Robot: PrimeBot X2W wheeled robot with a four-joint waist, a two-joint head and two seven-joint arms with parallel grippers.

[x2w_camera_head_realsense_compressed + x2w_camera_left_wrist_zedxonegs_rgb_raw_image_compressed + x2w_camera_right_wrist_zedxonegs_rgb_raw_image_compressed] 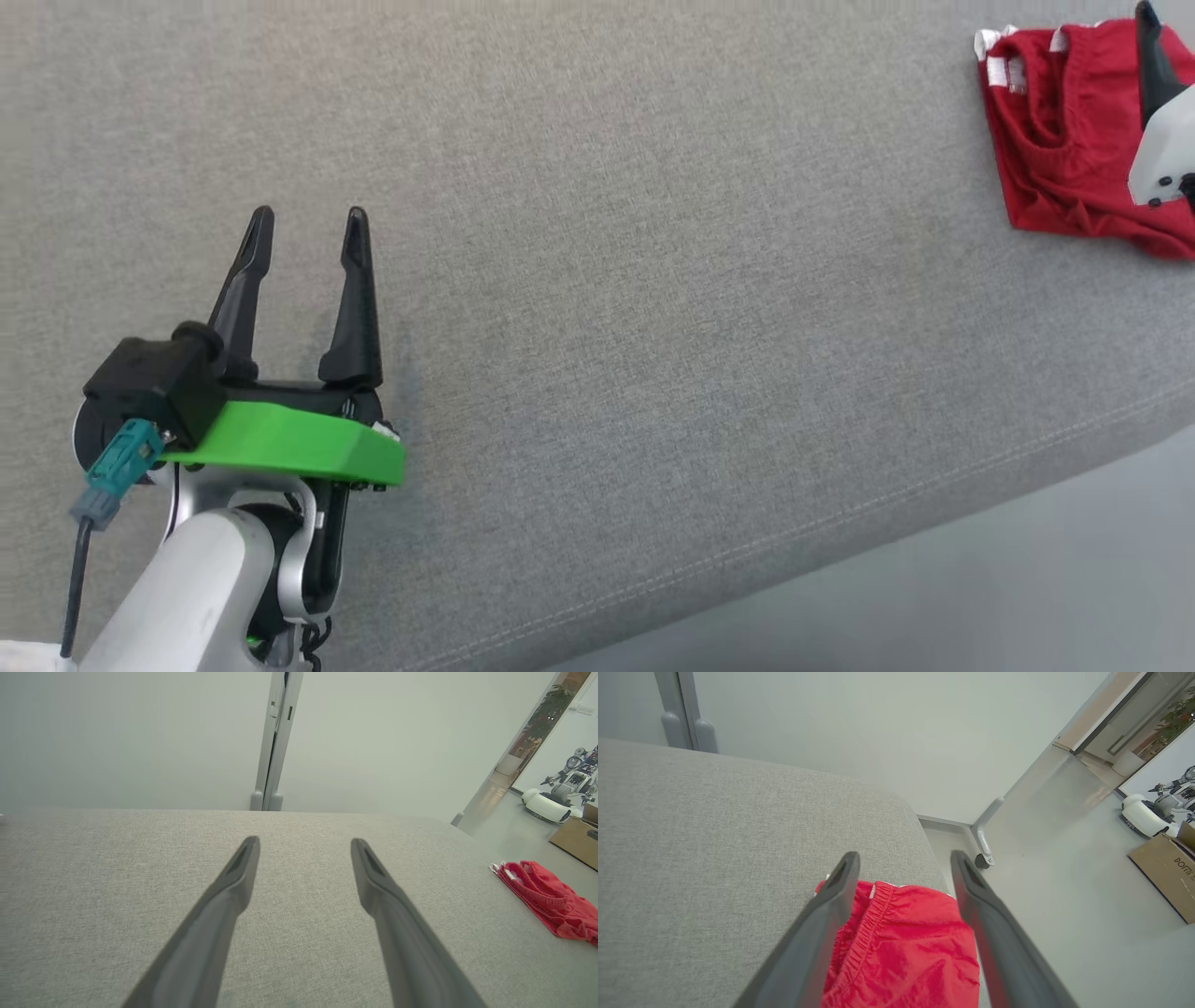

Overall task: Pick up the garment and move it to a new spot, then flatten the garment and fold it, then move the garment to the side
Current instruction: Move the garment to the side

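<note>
1. Fingers of our left gripper [310,215] stand spread wide and empty, low over the bare grey cushion [653,280]. We judge it is on the move, well apart from the work, to leave the other arm room.
2. Further off, the red garment [1064,140] lies bunched in a rough fold at the cushion's far right corner, near the edge.
3. Our right gripper [904,856] hangs just over it, fingers apart and gripping nothing, with the cloth below and between them. We cannot tell whether they touch it. We read the garment as set aside, so the last step looks done.
4. Beyond, a cardboard box [1164,872] sits on the floor, and we cannot tell what it holds.
</note>
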